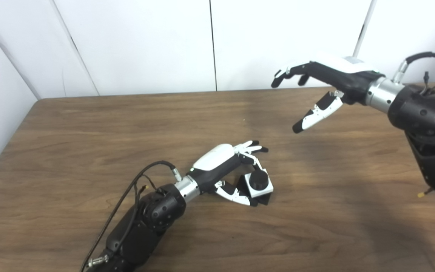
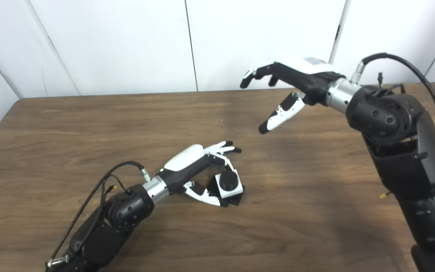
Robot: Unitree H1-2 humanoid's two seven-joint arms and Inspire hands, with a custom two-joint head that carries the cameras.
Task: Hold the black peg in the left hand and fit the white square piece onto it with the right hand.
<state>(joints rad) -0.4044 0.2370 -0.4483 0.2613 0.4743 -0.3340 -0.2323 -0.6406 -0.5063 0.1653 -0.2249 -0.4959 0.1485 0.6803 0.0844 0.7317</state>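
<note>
The white square piece (image 1: 261, 187) sits around the black peg (image 1: 258, 180), whose round top shows through it and whose black base pokes out below at the table. My left hand (image 1: 225, 166) lies low at the table's middle. Its thumb (image 1: 234, 193) presses the front-left side and one finger curls down at the back side, while the other fingers stay stretched out; it is shut on the peg and piece. My right hand (image 1: 315, 88) hangs high at the back right, open and holding nothing, well apart from the piece.
The brown wooden table (image 1: 89, 151) has its back edge against white wall panels (image 1: 145, 45) and its left edge near the frame's left side. The right forearm (image 2: 398, 143) rises bulky at the right. A black cable (image 1: 127, 200) loops off the left wrist.
</note>
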